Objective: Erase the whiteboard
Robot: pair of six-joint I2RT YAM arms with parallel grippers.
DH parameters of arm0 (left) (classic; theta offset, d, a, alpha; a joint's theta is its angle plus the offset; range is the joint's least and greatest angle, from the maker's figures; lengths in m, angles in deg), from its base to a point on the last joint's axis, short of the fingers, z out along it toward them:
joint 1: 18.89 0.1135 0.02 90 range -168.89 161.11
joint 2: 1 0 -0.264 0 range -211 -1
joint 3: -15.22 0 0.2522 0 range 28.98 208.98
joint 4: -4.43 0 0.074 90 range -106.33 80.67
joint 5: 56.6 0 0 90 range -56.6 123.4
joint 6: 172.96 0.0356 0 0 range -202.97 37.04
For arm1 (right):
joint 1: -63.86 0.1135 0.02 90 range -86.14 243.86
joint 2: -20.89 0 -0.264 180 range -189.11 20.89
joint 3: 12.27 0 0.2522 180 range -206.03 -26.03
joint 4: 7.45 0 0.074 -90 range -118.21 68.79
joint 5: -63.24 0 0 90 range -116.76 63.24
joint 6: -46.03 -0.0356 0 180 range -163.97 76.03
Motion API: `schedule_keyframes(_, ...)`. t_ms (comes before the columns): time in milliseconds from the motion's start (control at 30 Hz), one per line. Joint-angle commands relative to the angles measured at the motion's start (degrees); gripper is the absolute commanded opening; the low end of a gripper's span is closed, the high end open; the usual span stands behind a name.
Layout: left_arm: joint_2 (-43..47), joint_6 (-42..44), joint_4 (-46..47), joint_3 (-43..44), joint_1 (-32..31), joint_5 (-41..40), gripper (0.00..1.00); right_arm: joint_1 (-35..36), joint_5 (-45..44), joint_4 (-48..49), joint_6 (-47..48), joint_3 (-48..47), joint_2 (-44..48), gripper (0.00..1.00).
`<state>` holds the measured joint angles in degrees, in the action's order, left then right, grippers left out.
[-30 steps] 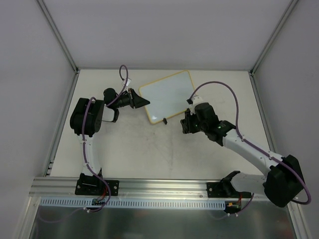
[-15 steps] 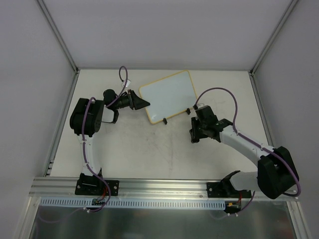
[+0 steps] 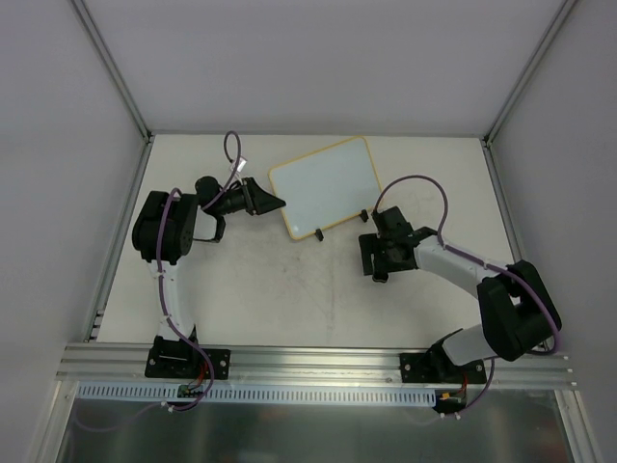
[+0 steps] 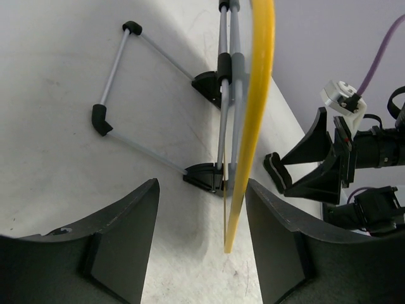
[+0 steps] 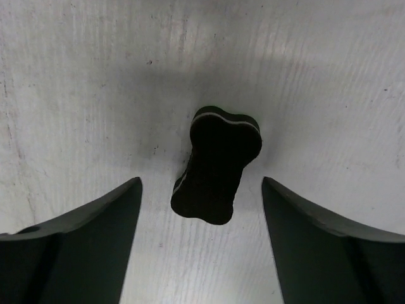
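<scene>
I'm looking down on a scuffed white table [image 3: 260,280] boxed in by plain grey walls [image 3: 58,116], with an aluminium rail [image 3: 308,362] along the near edge where both arms are bolted. On the left, the left arm [image 3: 164,231] folds up from its base and reaches toward the middle of the table, a purple cable [image 3: 231,154] looping over its wrist. The left gripper [image 3: 275,201] sits right at the left short edge of the whiteboard [image 3: 328,183]. On its wrist camera I see the fingers [image 4: 126,247] spread apart with the board's yellow rim [image 4: 256,95] running edge-on into the gap. The rim passes close to one finger, and I cannot tell whether it touches, but nothing is clamped. That same view shows a thin wire stand [image 4: 111,88] with black joints holding up the board. The whiteboard lies in the far middle of the table, turned at an angle, its face blank, with two small black clip feet [image 3: 318,234] along its near long edge. Right of it and nearer to me, the right gripper [image 3: 376,258] points down at the table near the board's near right corner, its jaws released and wide. The small black eraser [image 5: 218,164] lies on the table between them, clear of both fingers. The white right arm [image 3: 463,270] trails back to its base at the near right.
</scene>
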<state>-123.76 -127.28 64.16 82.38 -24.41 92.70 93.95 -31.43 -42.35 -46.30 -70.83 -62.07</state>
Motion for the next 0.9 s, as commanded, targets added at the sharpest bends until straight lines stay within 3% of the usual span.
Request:
schedule_keyframes(0,1.9,-0.1,22.8,-1.1,0.9,-1.2,0.56,-0.4,-2.1,-1.1,0.2,-2.6,0.3,0.85)
schedule_keyframes(67,2.3,-0.1,22.8,-1.9,1.1,-1.7,0.57,-0.3,-2.6,-1.1,0.1,-2.5,1.5,0.91)
schedule_keyframes(500,10.6,-1.3,22.8,-7.3,2.0,-2.5,0.59,-0.6,-4.3,-1.3,1.0,-2.2,12.1,0.92)
schedule_keyframes(700,19.2,-2.5,22.3,-13.7,2.2,-4.3,0.6,-0.8,-5.7,2.7,4.2,0.7,22.5,0.94)
schedule_keyframes(867,30.2,-1.6,10.2,-22.2,2.1,-10.7,0.59,-1.6,-3.3,8.0,4.2,4.6,31.9,0.98)
